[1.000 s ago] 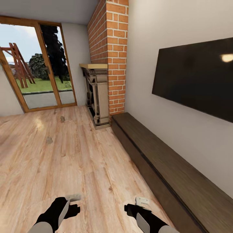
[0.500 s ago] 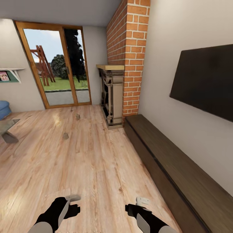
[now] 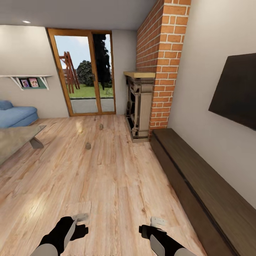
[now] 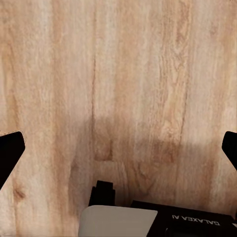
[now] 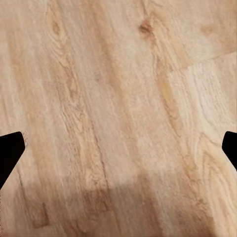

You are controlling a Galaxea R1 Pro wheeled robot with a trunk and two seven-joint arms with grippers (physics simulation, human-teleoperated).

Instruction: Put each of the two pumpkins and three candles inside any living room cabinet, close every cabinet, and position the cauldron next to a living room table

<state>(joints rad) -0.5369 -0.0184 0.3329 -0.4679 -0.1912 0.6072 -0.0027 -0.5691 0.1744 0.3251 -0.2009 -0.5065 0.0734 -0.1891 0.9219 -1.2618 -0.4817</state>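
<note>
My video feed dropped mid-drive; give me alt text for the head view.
Two small candles sit on the wood floor ahead, toward the glass door. The long dark cabinet runs along the right wall, doors shut; the coffee table is left.

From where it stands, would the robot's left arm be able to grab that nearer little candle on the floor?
Probably not. The nearer candle sits far across the wooden floor, well ahead of the left gripper, which is held low by the robot's body. Nothing blocks the way, so the robot would likely have to drive closer first.
</note>
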